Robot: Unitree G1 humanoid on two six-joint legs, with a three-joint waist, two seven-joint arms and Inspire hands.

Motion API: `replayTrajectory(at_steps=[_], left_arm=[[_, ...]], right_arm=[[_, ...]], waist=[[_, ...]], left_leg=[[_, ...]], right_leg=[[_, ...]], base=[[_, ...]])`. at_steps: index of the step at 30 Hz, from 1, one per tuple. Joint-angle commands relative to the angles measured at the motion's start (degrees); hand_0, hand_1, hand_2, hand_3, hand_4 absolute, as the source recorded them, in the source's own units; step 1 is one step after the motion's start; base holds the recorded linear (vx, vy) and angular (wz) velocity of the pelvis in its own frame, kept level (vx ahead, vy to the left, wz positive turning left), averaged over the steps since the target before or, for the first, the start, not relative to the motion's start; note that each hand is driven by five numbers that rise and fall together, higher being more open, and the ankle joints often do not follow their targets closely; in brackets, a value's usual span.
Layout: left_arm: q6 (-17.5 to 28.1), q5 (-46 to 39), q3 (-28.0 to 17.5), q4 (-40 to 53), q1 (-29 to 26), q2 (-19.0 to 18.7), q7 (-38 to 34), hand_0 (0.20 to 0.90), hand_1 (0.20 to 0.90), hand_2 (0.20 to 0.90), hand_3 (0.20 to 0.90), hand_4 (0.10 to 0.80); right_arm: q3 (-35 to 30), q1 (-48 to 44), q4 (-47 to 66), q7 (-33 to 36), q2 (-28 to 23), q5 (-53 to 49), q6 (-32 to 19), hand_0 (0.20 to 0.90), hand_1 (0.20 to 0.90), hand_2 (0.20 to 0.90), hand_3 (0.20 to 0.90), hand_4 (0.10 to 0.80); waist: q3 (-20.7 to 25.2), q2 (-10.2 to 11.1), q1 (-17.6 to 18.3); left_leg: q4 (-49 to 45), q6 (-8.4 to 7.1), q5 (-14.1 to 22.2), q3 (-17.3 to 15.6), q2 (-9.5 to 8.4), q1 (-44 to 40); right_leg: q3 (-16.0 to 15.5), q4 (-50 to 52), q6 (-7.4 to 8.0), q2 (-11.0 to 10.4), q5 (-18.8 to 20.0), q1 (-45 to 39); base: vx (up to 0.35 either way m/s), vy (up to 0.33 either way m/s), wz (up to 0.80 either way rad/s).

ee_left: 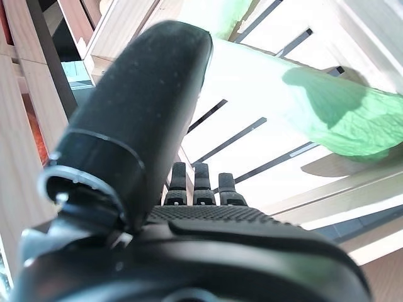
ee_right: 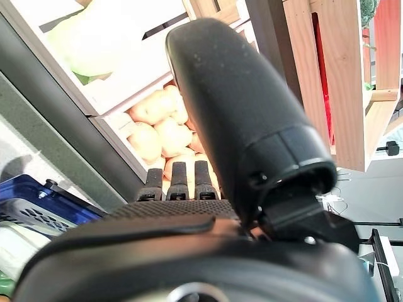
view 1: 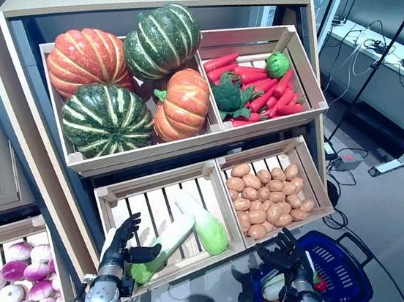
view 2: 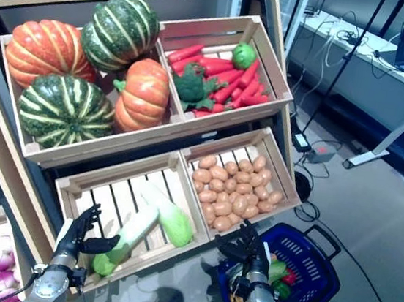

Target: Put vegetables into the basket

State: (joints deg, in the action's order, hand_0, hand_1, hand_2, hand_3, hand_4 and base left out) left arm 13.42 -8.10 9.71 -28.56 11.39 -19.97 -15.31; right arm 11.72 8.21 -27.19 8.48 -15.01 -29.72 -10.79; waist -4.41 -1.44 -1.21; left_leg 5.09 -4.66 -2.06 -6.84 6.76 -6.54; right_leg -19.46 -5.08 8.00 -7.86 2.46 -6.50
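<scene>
Left eye view: left hand [view 1: 120, 248] spread, holding nothing, just beside a cabbage [view 1: 164, 246] in the lower slatted crate [view 1: 111, 202]. Right hand [view 1: 288, 261] also spread and empty, above the blue basket [view 1: 345, 275], which sits on the grey floor [view 1: 401, 212] with vegetables inside. Potatoes [view 1: 266, 199] fill the neighbouring crate; pumpkins [view 1: 126, 75] and carrots [view 1: 258, 80] sit on the shelf above. A desk [view 1: 389, 67] stands behind.

My dark left hand [view 1: 118, 247] nears a pale green cabbage [view 1: 163, 248]; orange-striped pumpkins [view 1: 88, 60], tan potatoes [view 1: 268, 199], a blue basket [view 1: 343, 275].
</scene>
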Motion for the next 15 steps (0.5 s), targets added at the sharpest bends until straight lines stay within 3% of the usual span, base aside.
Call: replayTrajectory(at_steps=[1, 7, 11, 15], left_arm=[[7.0, 4.2, -0.6, 1.4, -7.4, -5.6, -2.4, 0.900, 0.900, 0.900, 0.900, 0.800], [4.8, 4.3, -0.6, -1.8, -10.5, -6.5, -2.9, 0.900, 0.900, 0.900, 0.900, 0.800], [5.1, 4.4, 0.5, -6.6, -15.8, -6.3, -4.0, 0.900, 0.900, 0.900, 0.900, 0.800], [4.1, 2.8, 1.3, -9.0, -18.5, -6.5, -4.6, 0.900, 0.900, 0.900, 0.900, 0.800]], right_arm=[[-0.3, -4.9, 2.9, -1.5, -0.1, -0.6, -6.5, 0.900, 0.900, 0.900, 0.900, 0.800], [0.8, -5.5, 3.9, -1.6, -1.2, -0.2, -5.6, 0.900, 0.900, 0.900, 0.900, 0.800], [1.9, -7.6, 3.5, -1.4, -2.9, -0.8, -5.3, 0.900, 0.900, 0.900, 0.900, 0.800], [2.5, -8.0, 3.0, -2.1, -3.8, -1.1, -4.1, 0.900, 0.900, 0.900, 0.900, 0.800]], waist=[[0.2, 1.6, -0.1], [-1.5, 1.6, 0.9], [-5.5, 1.3, 1.7], [-6.8, 1.3, 2.4]], left_leg=[[-1.7, 0.03, 3.4, -3.4, -2.21, 0.5], [-7.7, 0.52, 5.0, -3.7, -1.81, 3.2], [-15.3, 0.19, 6.6, -2.9, -0.62, 8.2], [-17.4, -0.20, 7.0, -3.4, 0.13, 9.5]], right_leg=[[2.0, 1.8, 0.63, -2.3, -1.5, -0.3], [3.2, 8.9, -0.12, -3.0, -4.4, 2.8], [5.1, 16.4, -0.82, -4.0, -6.7, 8.1], [5.9, 18.0, -0.87, -4.3, -7.6, 9.3]], base=[[0.048, 0.032, -0.02], [0.011, 0.045, -0.05], [-0.112, 0.061, -0.13], [-0.028, 0.048, -0.06]])
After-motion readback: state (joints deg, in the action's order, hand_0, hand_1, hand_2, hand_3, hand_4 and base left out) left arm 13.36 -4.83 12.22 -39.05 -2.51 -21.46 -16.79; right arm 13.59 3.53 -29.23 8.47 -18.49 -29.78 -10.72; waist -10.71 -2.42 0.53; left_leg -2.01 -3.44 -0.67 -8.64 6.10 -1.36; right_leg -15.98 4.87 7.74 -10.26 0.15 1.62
